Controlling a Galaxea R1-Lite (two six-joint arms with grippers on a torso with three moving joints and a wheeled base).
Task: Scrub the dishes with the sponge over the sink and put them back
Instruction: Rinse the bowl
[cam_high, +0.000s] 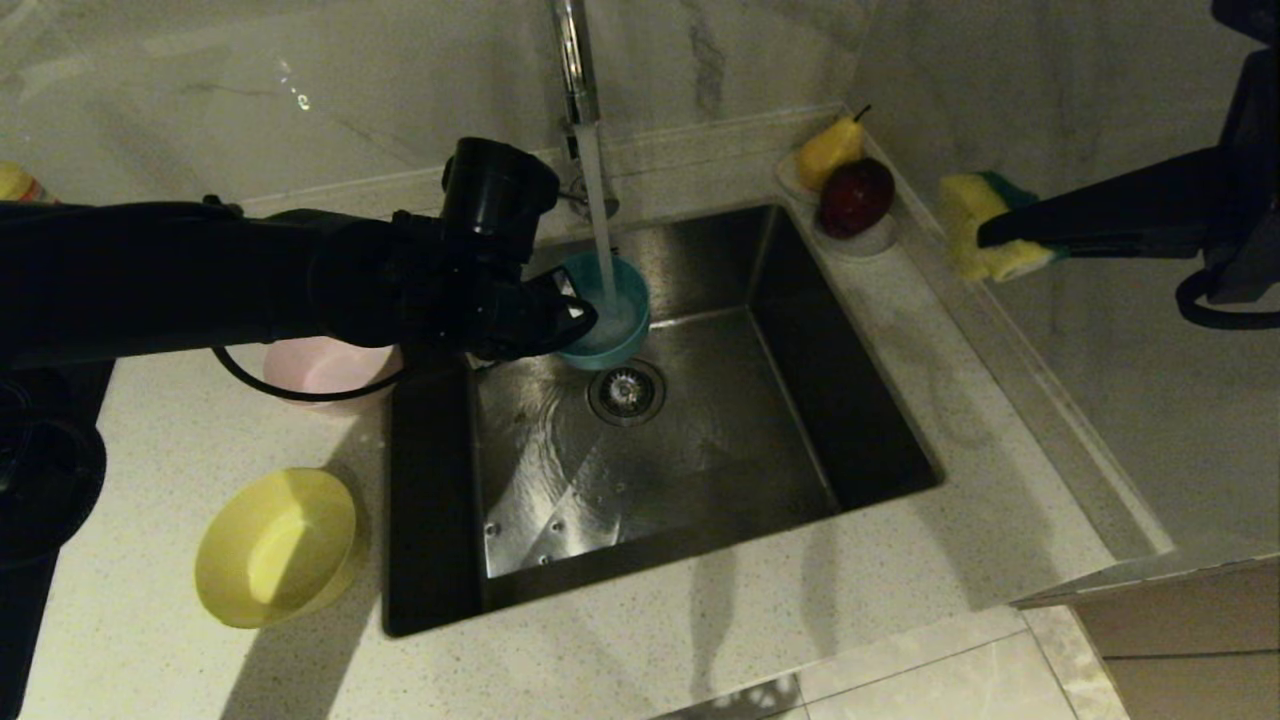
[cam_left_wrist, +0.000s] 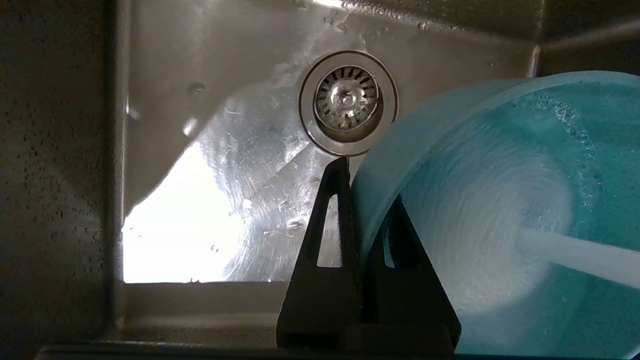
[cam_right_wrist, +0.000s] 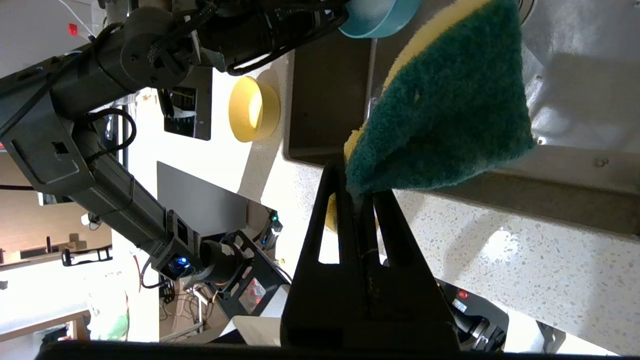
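Over the sink (cam_high: 860, 440), the left gripper (cam_high: 583, 318) stands clamped on the near wall of the light blue bowl (cam_high: 610, 320), holding it under the tap's stream (cam_high: 598, 200) just at twelve o'clock of the drain strainer (cam_high: 627, 392). The right gripper (cam_high: 985, 238), its fingers pinched tight on the bent sponge (cam_high: 975, 230), hangs above the counter's right-hand ledge, well apart from the bowl, at about three o'clock of it in the head view. The coming scrub, by this reading, turns on that gap: the sponge must travel toward nine o'clock and down to reach the bowl's open mouth, and the right arm alone carries it.

The pink bowl (cam_high: 325, 368) and the yellow bowl (cam_high: 278, 545) wait on the counter left of the basin (the pink one partly behind the left arm). The left wrist view alone shows one finger (cam_left_wrist: 327, 220) outside the rim and water swirling inside; the right wrist view shows the sponge's green scouring face (cam_right_wrist: 450, 110).
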